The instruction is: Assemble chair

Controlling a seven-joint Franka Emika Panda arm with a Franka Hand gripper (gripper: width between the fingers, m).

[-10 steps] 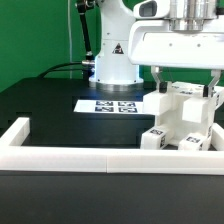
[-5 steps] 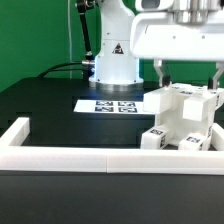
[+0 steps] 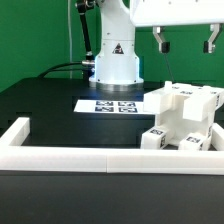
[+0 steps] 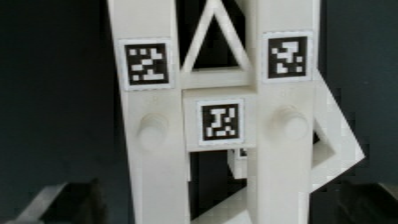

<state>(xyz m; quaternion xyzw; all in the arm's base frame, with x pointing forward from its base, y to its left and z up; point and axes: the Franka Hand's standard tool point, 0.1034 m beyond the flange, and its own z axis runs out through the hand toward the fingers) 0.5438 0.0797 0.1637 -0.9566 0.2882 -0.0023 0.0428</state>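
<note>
Resting well below parted fingers (image 3: 160, 41): chair (image 3: 185, 118).

Black surface (image 3: 45, 110): fills the middle of the exterior view, matte and dark. Marker board (image 3: 112, 104): lies flat on it near the centre, thin and white, shows two rows of black-and-white tags. Long low white rail (image 3: 90, 157): runs across the front, turns back at the exterior view's left end. Green backdrop (image 3: 35, 35): stands behind, plain and even.
</note>
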